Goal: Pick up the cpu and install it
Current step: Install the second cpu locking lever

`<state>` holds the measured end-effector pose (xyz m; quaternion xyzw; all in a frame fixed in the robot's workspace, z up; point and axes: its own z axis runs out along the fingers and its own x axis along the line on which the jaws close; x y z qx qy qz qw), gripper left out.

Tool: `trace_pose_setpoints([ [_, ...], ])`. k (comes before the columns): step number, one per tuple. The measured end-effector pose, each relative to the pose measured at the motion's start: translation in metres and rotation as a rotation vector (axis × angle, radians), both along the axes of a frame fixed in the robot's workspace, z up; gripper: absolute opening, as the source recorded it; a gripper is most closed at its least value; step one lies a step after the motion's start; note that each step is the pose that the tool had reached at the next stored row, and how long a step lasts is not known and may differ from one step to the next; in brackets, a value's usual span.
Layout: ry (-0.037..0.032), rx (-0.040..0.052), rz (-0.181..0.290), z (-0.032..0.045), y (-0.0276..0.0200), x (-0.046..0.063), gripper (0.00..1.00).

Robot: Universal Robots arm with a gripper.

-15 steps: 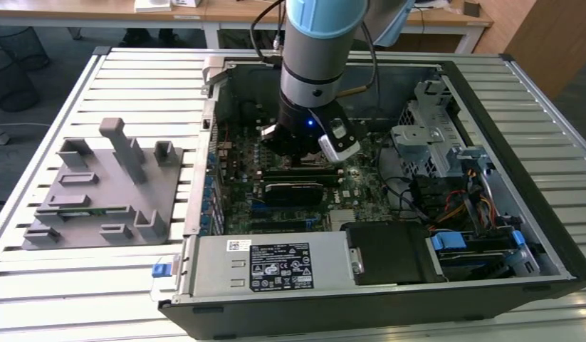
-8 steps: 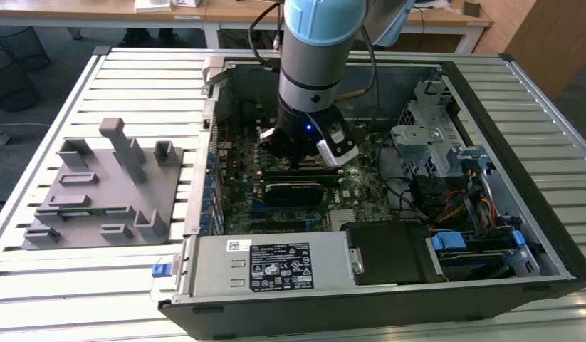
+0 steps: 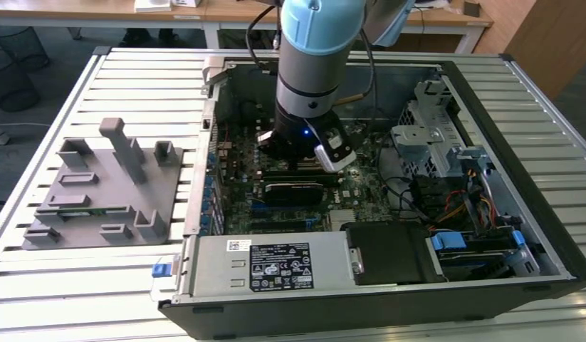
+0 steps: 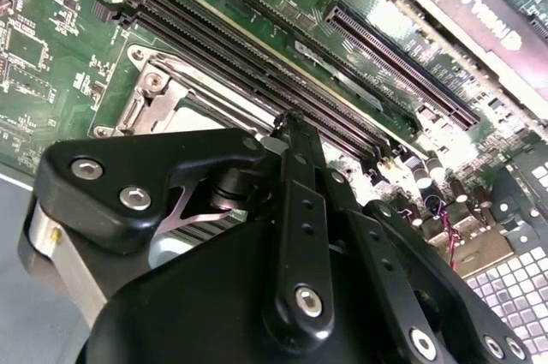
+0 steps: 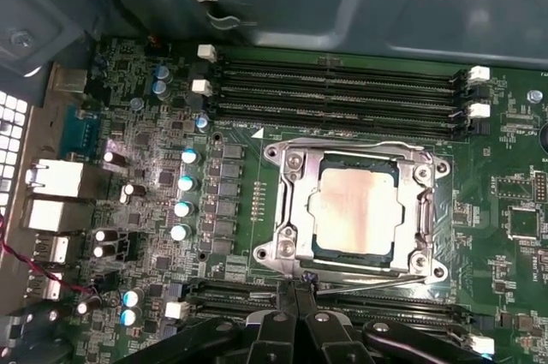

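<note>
The cpu point(image 5: 355, 210) lies flat in the socket frame point(image 5: 355, 211) on the motherboard point(image 5: 163, 184), its silver top plate showing through the frame's opening, so by my reading the pick and the placing are done; whether the retention lever point(image 5: 377, 281) along the frame's edge is latched I cannot tell. The end effector point(image 5: 295, 291) hangs just beside that edge, its fingers drawn together to a narrow tip with nothing between them. In the exterior view the arm point(image 3: 307, 78) stands upright inside the open computer case point(image 3: 520, 206), near the middle of the board. Room is tight: memory slots point(image 5: 342, 86) flank the socket at 12 o'clock of the cpu in the first wrist view, more slots run at 6 o'clock, and capacitors point(image 5: 184, 205) stand at 9 o'clock. On the slatted surface point(image 3: 84, 278), a grey fixture tray point(image 3: 98, 192) sits at 9 o'clock of the case, close beside it.
</note>
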<state>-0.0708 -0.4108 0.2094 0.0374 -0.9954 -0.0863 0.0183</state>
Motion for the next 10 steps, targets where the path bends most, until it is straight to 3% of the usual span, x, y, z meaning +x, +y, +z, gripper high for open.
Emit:
trace_pose_setpoints([
  [5, 0.0001, 0.0222, 0.000, -0.0009, -0.0039, -0.0021, 0.11],
  [10, 0.0000, 0.0326, 0.000, -0.0018, -0.0068, -0.0037, 0.11],
])
